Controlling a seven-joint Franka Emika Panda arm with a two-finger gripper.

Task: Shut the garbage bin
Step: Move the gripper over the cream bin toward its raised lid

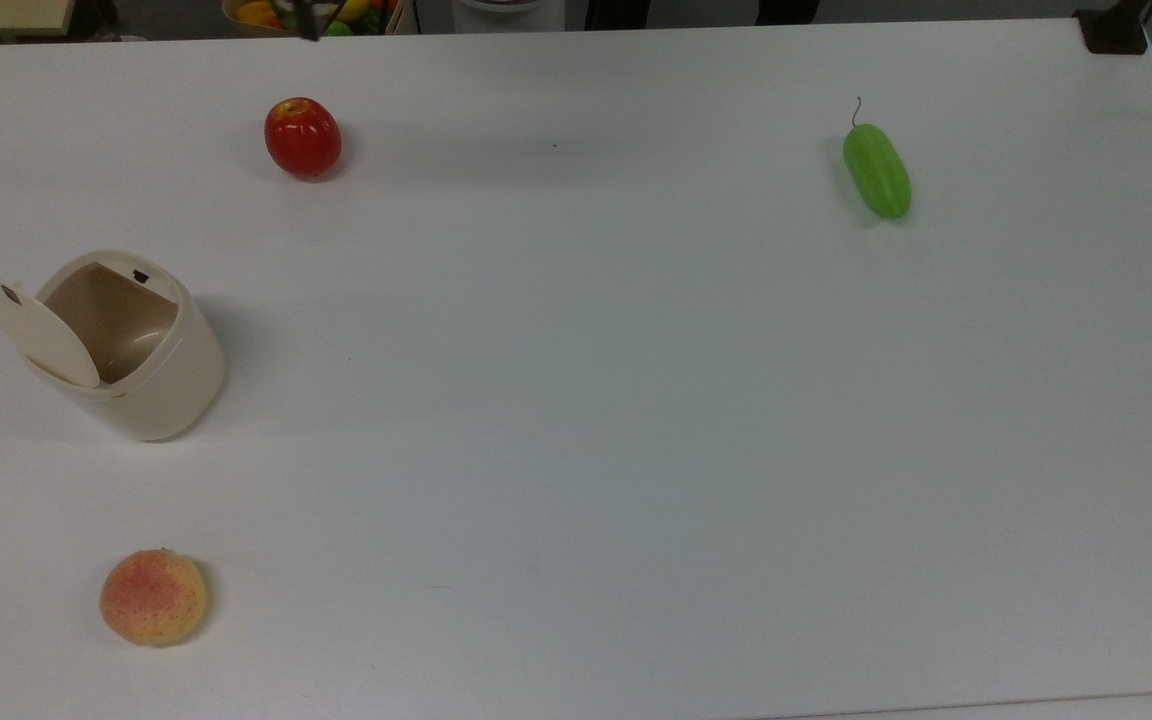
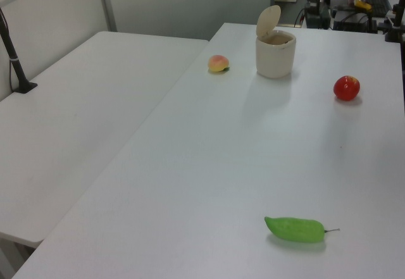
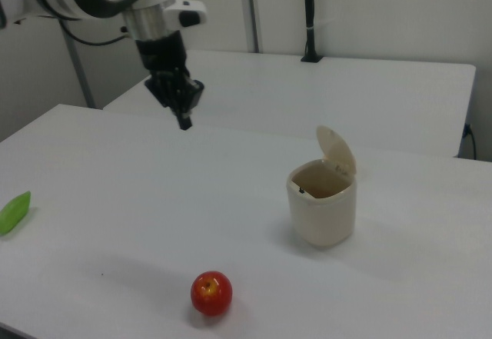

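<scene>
Hovering high, my gripper (image 3: 184, 121) pinched narrow, holding nothing. Bin (image 3: 323, 204) at 4 o'clock from me in right view, lid (image 3: 337, 151) upright. Risk: shoving lid sideways tips bin, bumps apple (image 3: 211, 293).

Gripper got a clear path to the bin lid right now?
Probably yes. The gripper hangs above the table, apart from the garbage bin, whose lid stands upright and exposed. Only bare tabletop lies between them; the apple sits off the line.
</scene>
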